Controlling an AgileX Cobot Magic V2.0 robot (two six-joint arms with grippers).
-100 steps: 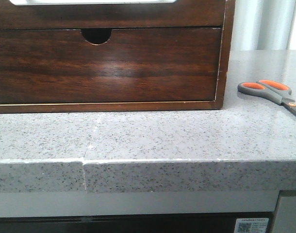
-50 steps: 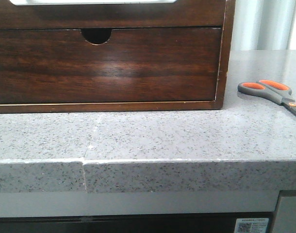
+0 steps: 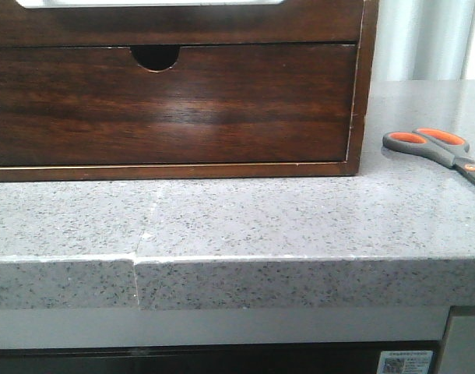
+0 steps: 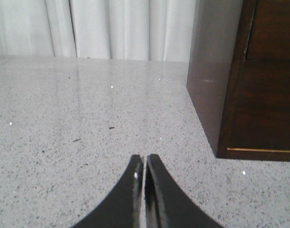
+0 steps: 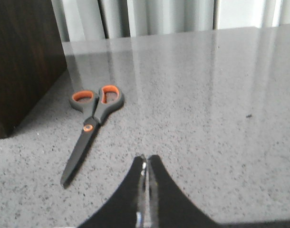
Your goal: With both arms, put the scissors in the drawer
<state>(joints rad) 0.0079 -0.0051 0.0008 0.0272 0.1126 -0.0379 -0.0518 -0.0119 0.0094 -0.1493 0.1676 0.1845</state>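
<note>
**Operator:** Front view gives me the desk (image 3: 245, 226) edge and the cabinet (image 3: 360, 86), but neither arm shows in it. The scissors (image 3: 434, 147) lie flat on the desk to the right of the cabinet, apart from it, and their blades run off the right edge of the picture.

**Colleague:** And the drawer?

**Operator:** The drawer (image 3: 144, 23) with the long cut-out is at the very top, mostly cut off; I only see a strip of its front with white in the cut-out. Below it is the lower drawer front (image 3: 175, 105) with the half-round notch, pushed in flush.

**Colleague:** End effectors?

**Operator:** On the left wrist view my left end effector (image 4: 145, 164) is clenched, fingertips pressed together over bare desk, nothing between them; the cabinet's corner stands nearby. On the right wrist view my right end effector (image 5: 146, 164) is clenched too, empty, above the desk. The scissors (image 5: 90, 126) are whole there: blades closed, handles toward the curtain (image 5: 173, 16), lying near the cabinet's side, clear of my fingertips. I cannot see inside either drawer.
</note>
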